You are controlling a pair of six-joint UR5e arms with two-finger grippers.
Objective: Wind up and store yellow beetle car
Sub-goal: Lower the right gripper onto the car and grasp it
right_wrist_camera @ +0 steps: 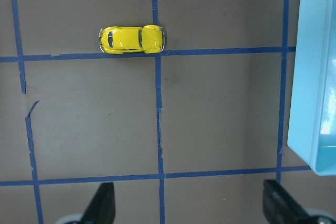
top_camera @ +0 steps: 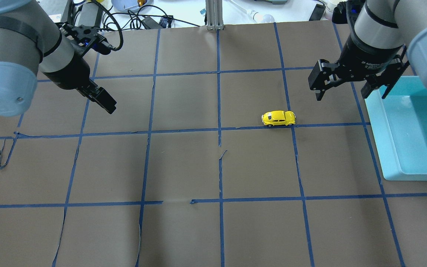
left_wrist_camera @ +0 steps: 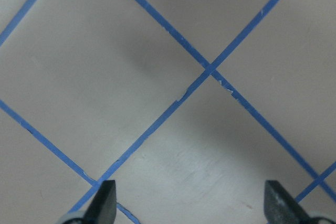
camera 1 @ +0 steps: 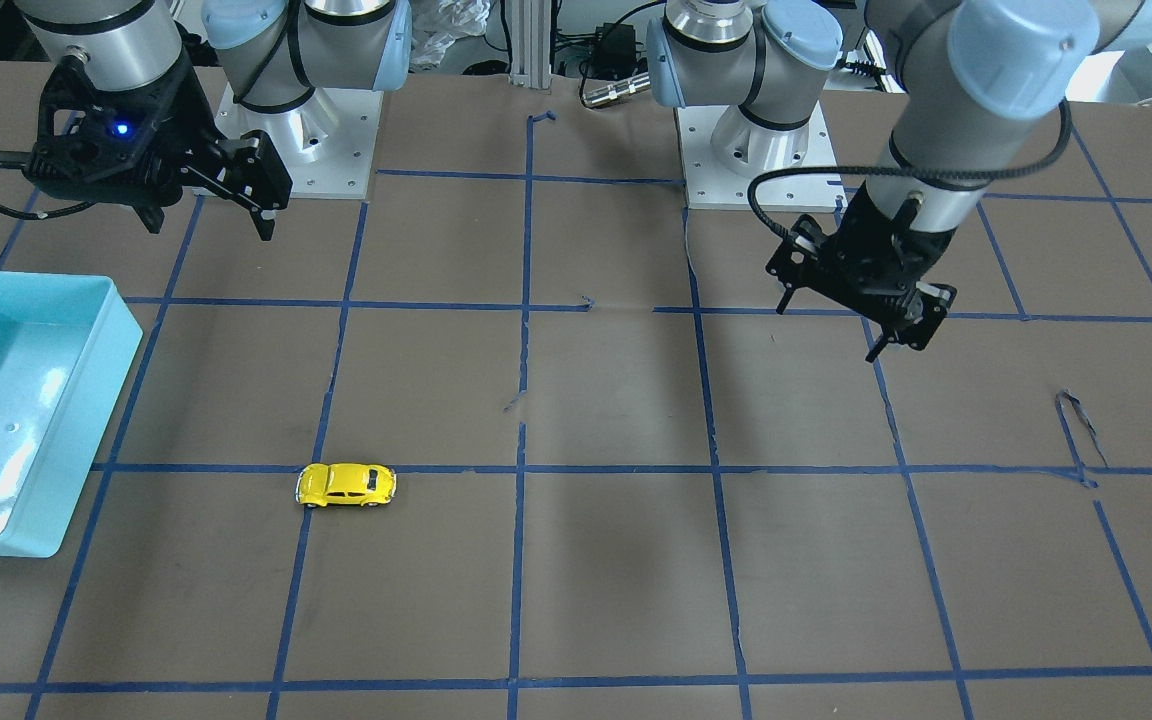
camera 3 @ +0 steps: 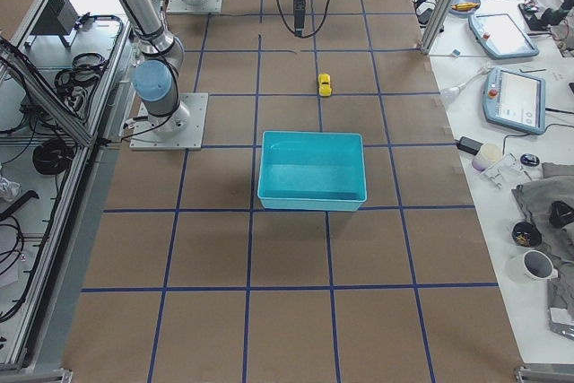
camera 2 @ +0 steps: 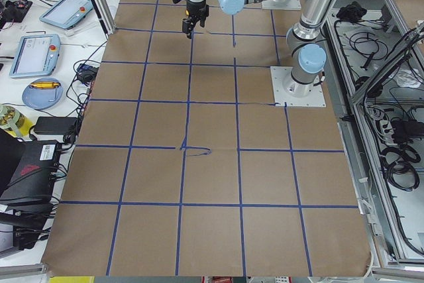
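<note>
The yellow beetle car (top_camera: 278, 118) stands alone on its wheels on the brown table, beside a blue tape line. It also shows in the front view (camera 1: 346, 484), the right side view (camera 3: 325, 84) and the right wrist view (right_wrist_camera: 132, 40). My right gripper (top_camera: 350, 95) hovers open and empty above the table, past the car and to its right, near the bin; its fingertips (right_wrist_camera: 102, 205) frame the wrist view's bottom. My left gripper (top_camera: 104, 102) hangs open and empty far to the car's left, over bare taped paper (left_wrist_camera: 191, 203).
A light-blue open bin (top_camera: 376, 122) sits at the table's right side, right of the car; it also shows in the front view (camera 1: 126, 330) and the right side view (camera 3: 311, 199). Blue tape marks a grid on the brown paper. Cables and devices lie beyond the far edge.
</note>
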